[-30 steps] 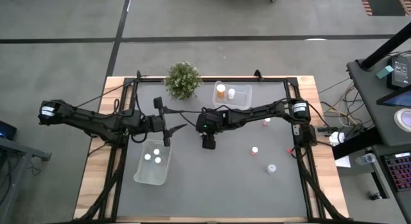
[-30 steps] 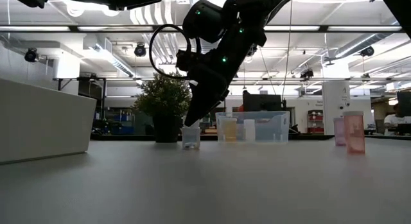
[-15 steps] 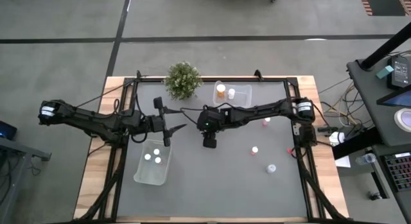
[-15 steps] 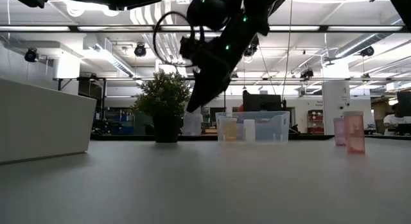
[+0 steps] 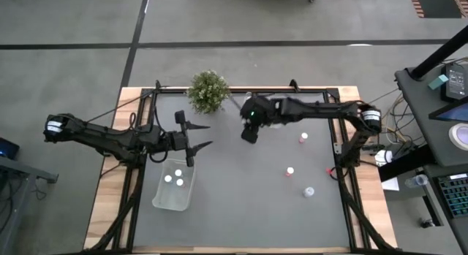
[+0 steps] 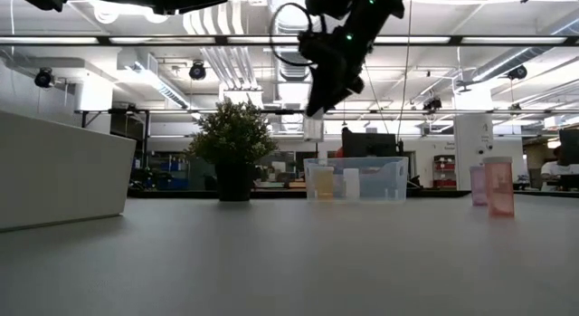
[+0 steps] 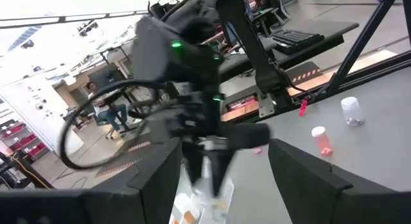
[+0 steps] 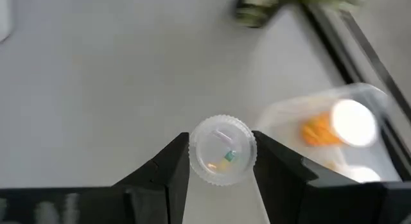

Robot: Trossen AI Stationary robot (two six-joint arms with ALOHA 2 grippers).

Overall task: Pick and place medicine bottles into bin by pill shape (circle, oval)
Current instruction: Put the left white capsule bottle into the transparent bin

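Observation:
My right gripper [image 5: 250,132] is shut on a small pale bottle with a ribbed round cap [image 8: 222,149], high above the table beside the clear far bin [image 6: 355,178]. That bin holds an orange bottle [image 8: 316,131] and a white-capped one [image 8: 352,121]. The white bin [image 5: 175,186] at the near left holds three white-capped bottles. Two pink bottles [image 5: 303,139] [image 5: 290,170] and a pale blue one [image 5: 309,191] stand on the mat at the right. My left gripper [image 5: 196,136] is open and empty, above the mat near the white bin. My right gripper pinches the bottle between its two fingers [image 8: 168,172], at opposite sides of the cap's rim [image 8: 192,153]. The fingers come from above, pointing down. The bottle [image 6: 313,128] hangs upright below them, lifted well clear of the table.
A green bushy plant [image 5: 208,90] stands at the far edge, left of the clear bin. Open grey mat [image 5: 241,204] lies between the white bin and the loose bottles. Black frame rails run along the table's sides.
My right gripper has lifted the pale bottle off the mat and carried it up and toward the far edge, toward the clear bin. The bottle stood on the table a second ago and now hangs high above it.

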